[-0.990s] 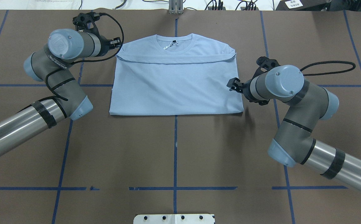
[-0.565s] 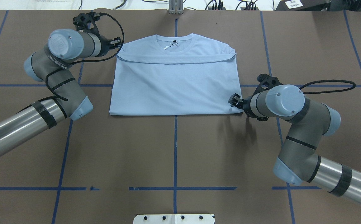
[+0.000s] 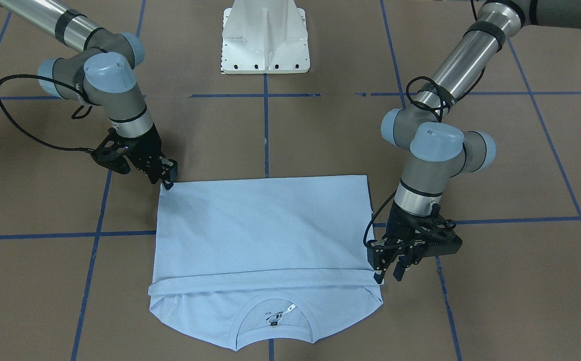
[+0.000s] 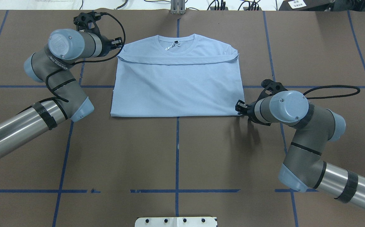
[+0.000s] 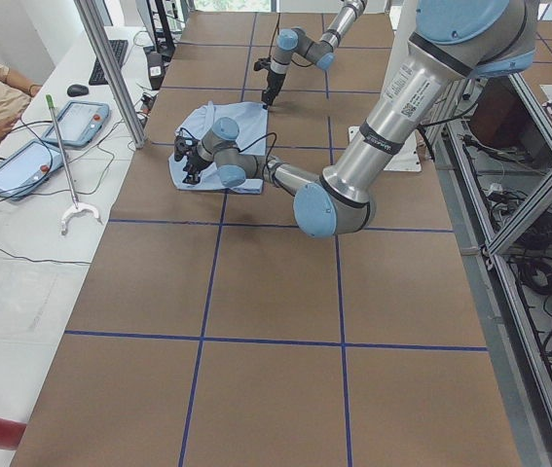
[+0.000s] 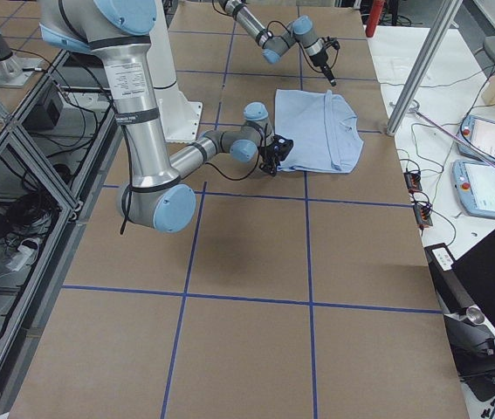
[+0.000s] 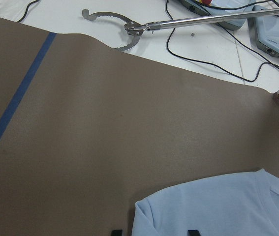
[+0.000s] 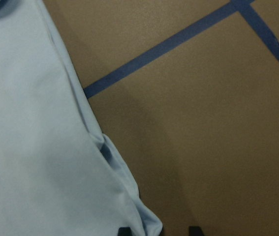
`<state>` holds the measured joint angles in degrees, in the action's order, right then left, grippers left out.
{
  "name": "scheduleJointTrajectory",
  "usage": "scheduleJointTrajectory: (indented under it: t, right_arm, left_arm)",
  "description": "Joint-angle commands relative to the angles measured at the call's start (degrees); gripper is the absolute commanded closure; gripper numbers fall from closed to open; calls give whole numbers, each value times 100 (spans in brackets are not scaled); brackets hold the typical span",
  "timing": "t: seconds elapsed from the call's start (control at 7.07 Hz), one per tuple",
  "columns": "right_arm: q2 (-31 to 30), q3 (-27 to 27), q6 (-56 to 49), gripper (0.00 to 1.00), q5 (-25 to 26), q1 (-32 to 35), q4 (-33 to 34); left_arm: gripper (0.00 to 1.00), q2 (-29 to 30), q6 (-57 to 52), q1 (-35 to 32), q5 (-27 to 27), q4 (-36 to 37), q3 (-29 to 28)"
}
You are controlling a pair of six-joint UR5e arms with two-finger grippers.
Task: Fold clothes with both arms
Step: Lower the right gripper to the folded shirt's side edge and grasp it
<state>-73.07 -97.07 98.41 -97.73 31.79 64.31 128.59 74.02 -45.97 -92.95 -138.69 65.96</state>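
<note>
The light blue T-shirt [image 4: 177,88] lies flat on the brown table, its lower part folded up over the chest, with the neck and white tag [image 4: 172,46] on the far side. My left gripper [image 4: 119,42] stands open at the far left sleeve corner. In the left wrist view the sleeve [image 7: 218,206] lies between its spread fingertips [image 7: 115,232]. My right gripper [image 4: 239,107] is open and low at the near right corner of the fold. In the right wrist view that corner [image 8: 146,221] lies between the fingertips [image 8: 194,230].
Blue tape lines [image 4: 177,151] grid the table. The white pedestal base [image 3: 265,35] stands at the robot's edge. Past the far edge, a white bench holds cables, a metal grabber tool [image 7: 129,27] and control tablets [image 5: 22,161], with a seated person beside them.
My right gripper has moved along the shirt's right edge toward the robot and come down to the near right corner. The left arm and the shirt have not moved.
</note>
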Motion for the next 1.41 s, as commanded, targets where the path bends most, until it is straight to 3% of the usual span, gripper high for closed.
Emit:
scheduleJointTrajectory:
  t: [0.0, 0.85, 0.99, 1.13, 1.27]
  right_arm:
    - [3, -127, 29, 100, -35, -41, 3]
    - [30, -127, 64, 100, -70, 3, 3]
    - [21, -145, 73, 96, -53, 37, 11]
    - [4, -145, 82, 71, -44, 64, 20]
    - [12, -110, 82, 70, -18, 64, 29]
  left_arm:
    - [47, 0, 7, 0, 5, 0, -5]
    - [47, -18, 16, 17, 14, -9, 4]
    - [47, -18, 16, 18, 14, -9, 4]
    - [47, -27, 16, 26, 23, -9, 4]
    - [46, -18, 24, 26, 31, -9, 4]
